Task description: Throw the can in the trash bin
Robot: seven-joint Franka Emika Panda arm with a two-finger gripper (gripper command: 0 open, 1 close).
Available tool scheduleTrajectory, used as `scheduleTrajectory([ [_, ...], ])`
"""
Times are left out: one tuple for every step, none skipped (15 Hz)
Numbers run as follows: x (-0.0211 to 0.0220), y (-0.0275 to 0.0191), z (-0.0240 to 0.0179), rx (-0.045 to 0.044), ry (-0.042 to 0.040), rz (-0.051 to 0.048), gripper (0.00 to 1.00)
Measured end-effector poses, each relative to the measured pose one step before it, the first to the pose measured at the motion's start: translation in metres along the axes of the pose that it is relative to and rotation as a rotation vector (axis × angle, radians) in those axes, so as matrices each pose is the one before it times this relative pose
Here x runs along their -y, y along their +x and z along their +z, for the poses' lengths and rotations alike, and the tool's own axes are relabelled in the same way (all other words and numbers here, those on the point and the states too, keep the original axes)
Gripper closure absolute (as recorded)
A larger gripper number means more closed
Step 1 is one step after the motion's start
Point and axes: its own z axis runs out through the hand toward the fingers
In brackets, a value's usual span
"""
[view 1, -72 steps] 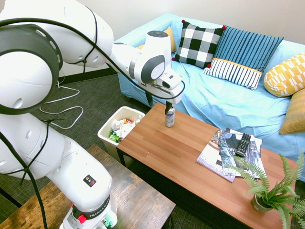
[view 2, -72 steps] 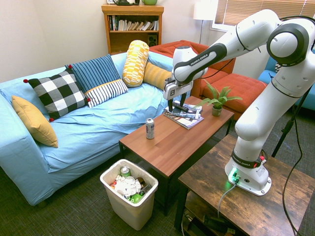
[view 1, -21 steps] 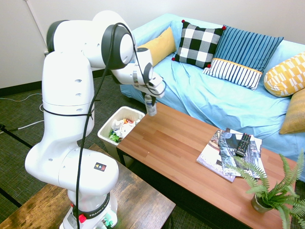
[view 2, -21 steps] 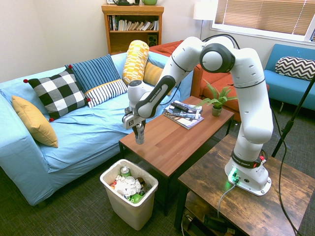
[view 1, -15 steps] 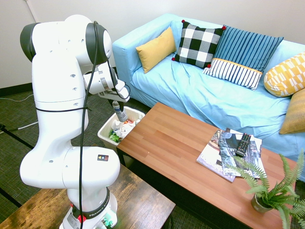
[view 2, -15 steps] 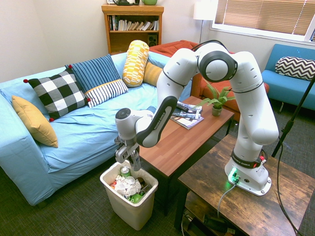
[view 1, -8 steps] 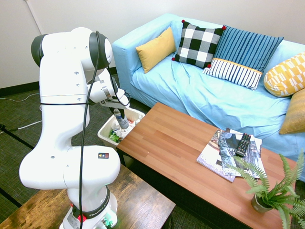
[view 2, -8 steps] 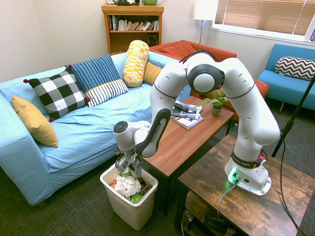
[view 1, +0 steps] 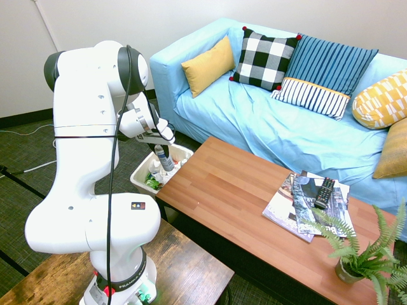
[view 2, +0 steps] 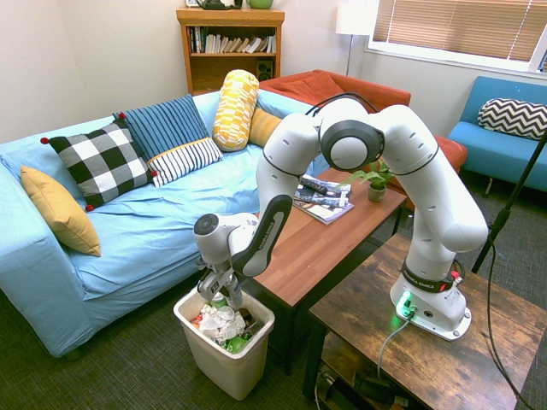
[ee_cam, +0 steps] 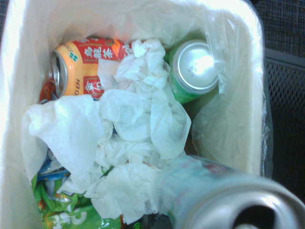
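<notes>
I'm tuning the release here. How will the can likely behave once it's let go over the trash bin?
The can hangs tilted in the shut pincer, low over the trash bin, so it should drop short. Crumpled tissue below would probably cushion it. Being round, it may roll toward the green can.

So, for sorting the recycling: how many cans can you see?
3: the can held by the gripper over the trash bin, an orange can and a green can inside. Crumpled tissue may hide more.
</notes>
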Motion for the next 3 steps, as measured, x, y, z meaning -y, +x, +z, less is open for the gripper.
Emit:
scheduleTrajectory([
  [0.00350,0.00046,-0.00413,-0.00621,0.00796,-0.00095,0.00],
  [0.00200,0.00069,-0.00442,-0.00986,0.00458,0.00418,0.00],
  [0.00111,0.00123,-0.00547,-0.01648,0.00198,0.00909,0.00],
])
